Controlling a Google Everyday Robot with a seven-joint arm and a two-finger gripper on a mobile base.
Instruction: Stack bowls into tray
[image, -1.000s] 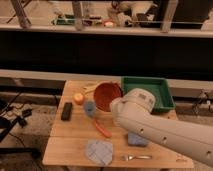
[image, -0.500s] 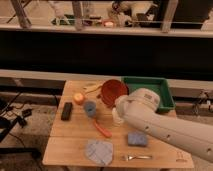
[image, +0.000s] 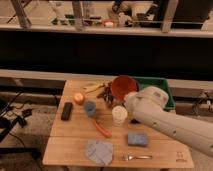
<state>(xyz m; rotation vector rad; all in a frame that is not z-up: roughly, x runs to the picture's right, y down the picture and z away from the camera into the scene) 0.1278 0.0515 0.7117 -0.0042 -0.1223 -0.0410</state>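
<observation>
The gripper (image: 116, 91) holds the glossy reddish-orange bowls (image: 123, 86) tilted at the green rectangular tray's (image: 166, 86) left wall.

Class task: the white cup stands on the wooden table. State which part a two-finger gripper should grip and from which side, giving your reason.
Grip the white cup across its rim from above: it stands upright, mouth open upward. The gripper is at the tilted reddish bowls beside the green tray, with the arm close on the cup's right.
</observation>
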